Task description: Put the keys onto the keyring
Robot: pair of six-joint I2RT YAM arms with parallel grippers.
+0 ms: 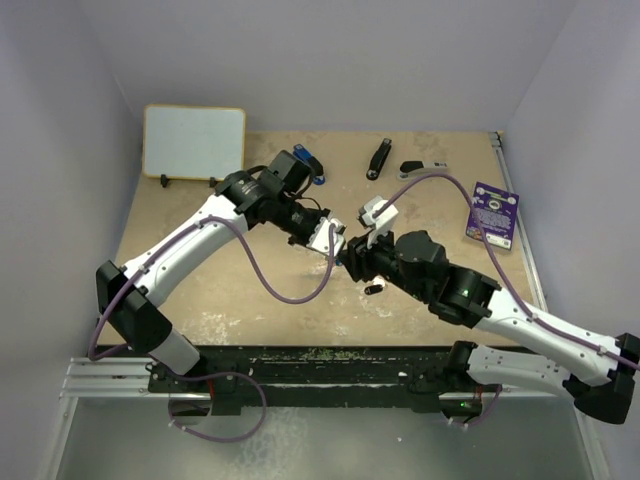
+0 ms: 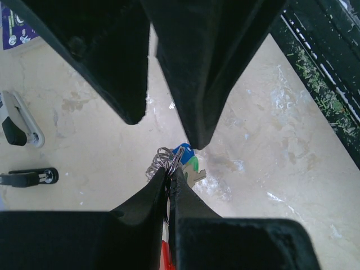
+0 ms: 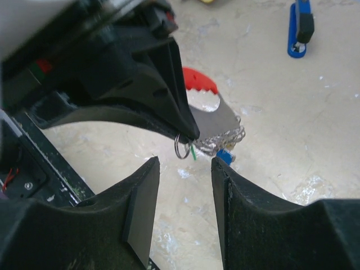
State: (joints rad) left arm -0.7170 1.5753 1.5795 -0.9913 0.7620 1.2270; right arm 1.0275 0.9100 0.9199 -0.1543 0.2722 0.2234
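Keyring [image 3: 181, 149] is pinched in the closed fingertips of the left gripper [image 2: 169, 175] and held above the table [image 1: 330, 320]. Its silver ring is seen hanging just under the tip, with the red fob [image 3: 199, 84] behind. Blue and green keys [image 2: 183, 151] are bunched beside the ring. The right gripper [image 3: 185, 169] is held just in front, jaws parted, with nothing gripped. A blue stapler [image 3: 298, 28] lies well apart.

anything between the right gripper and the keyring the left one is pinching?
Nothing visible. The keyring hangs from the tips of the shut left gripper, directly ahead of the gap in the open right gripper, with no object between them.
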